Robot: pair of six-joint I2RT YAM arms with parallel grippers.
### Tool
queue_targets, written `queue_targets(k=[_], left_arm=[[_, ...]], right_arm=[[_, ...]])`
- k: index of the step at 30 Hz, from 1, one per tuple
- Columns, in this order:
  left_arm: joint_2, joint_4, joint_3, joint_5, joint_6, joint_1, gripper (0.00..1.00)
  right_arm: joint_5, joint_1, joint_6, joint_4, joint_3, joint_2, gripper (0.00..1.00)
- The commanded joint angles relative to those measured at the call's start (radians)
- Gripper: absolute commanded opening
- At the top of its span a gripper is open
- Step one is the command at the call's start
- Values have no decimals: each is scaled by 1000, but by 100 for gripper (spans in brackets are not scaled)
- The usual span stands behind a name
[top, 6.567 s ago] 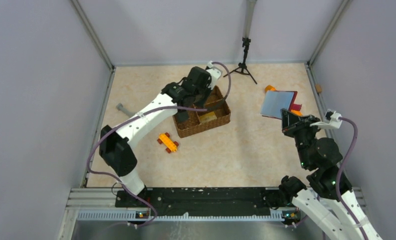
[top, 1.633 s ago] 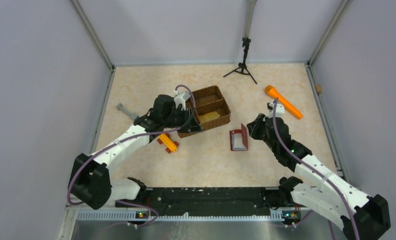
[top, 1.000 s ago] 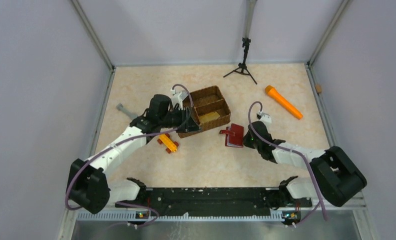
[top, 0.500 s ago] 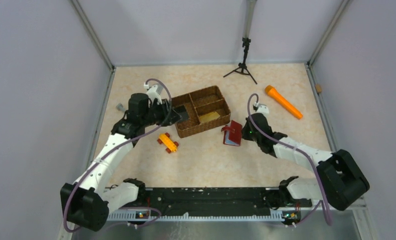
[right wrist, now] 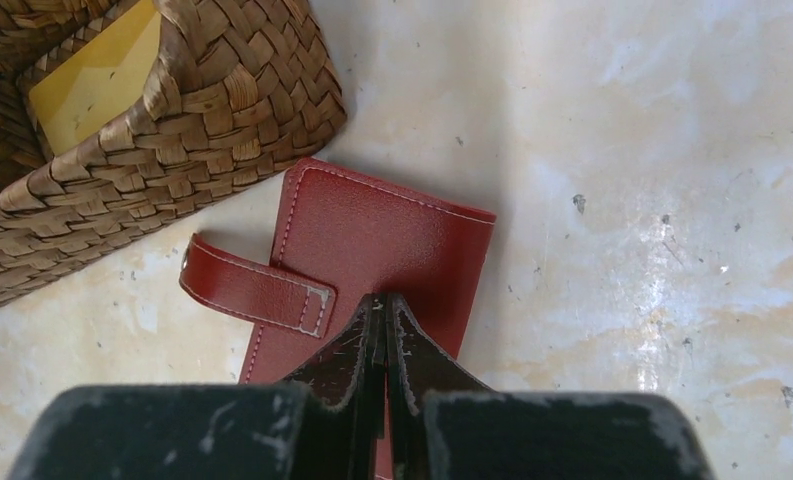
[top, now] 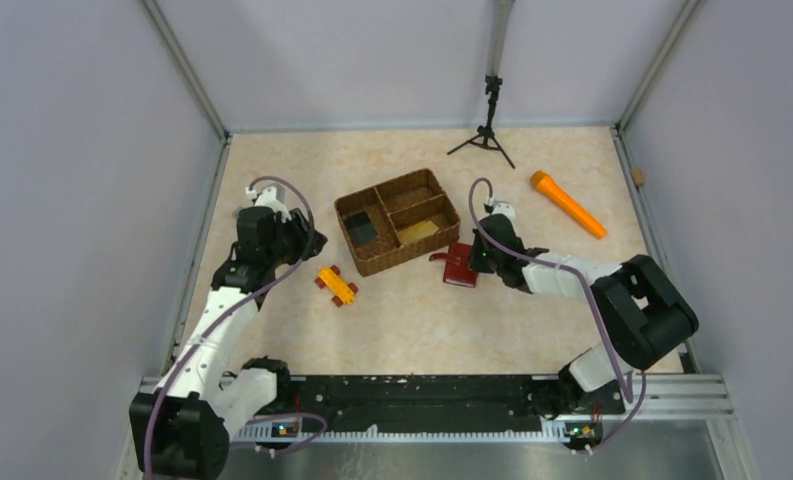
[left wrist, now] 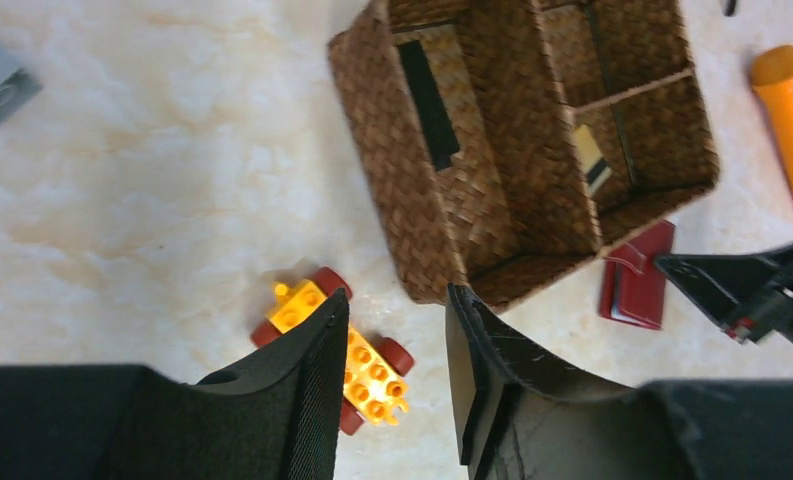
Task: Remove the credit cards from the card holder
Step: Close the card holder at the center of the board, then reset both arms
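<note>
From above, the black card point(top: 362, 230) and tan card point(top: 418, 232) lie in separate compartments of the wicker basket point(top: 397, 260), with the closed card holder point(top: 459, 270) at the basket's near right corner

Left wrist: the left gripper point(left wrist: 397, 365) hangs parted and empty beside the basket

Right wrist: the right gripper point(right wrist: 380, 310) is pinched together, its tips over the card holder

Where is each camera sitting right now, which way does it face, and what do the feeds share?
Top external: above and behind the robot, looking down; left tool and right tool both show.
Left wrist: looks down past its own open fingers at the basket and toy car.
Right wrist: close above the card holder, its own shut fingers at the bottom edge.
Shared: all three show the card holder and the basket.
</note>
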Motion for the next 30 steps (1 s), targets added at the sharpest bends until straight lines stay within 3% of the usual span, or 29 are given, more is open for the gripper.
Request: queue_targets(k=[1, 6, 7, 8, 9, 15, 17, 18, 19, 20, 21, 26, 30], left_arm=[[-52, 102, -51, -134, 18, 9, 48], [-95, 171, -105, -247, 64, 10, 68], [-104, 186, -116, -262, 63, 10, 75], [-115, 203, -129, -267, 61, 10, 91], [-129, 222, -143, -256, 63, 10, 98], [-203, 334, -215, -310, 113, 9, 99], [-205, 374, -236, -316, 173, 9, 99], [-207, 407, -254, -319, 196, 9, 99], [-207, 452, -276, -340, 203, 9, 99], [-203, 509, -302, -371, 202, 9, 99], [-195, 564, -330, -404, 203, 9, 99], [-72, 818, -407, -520, 308, 11, 99], [74, 892, -379, -535, 339, 12, 99]], right_arm=[[4, -3, -46, -62, 28, -76, 0], [91, -4, -104, -114, 59, -226, 0], [133, -4, -104, -109, 53, -253, 0], [174, -5, -102, -100, 39, -279, 0], [207, -9, -104, -97, 25, -307, 0], [431, -24, -154, -22, -54, -444, 1], [531, -27, -195, 18, -83, -485, 22], [571, -34, -202, 29, -92, -503, 37], [589, -48, -211, 39, -99, -517, 60], [603, -65, -209, 50, -106, -526, 75], [617, -83, -207, 68, -122, -531, 83], [653, -145, -381, 406, -292, -497, 89], [513, -209, -559, 770, -465, -469, 89]])
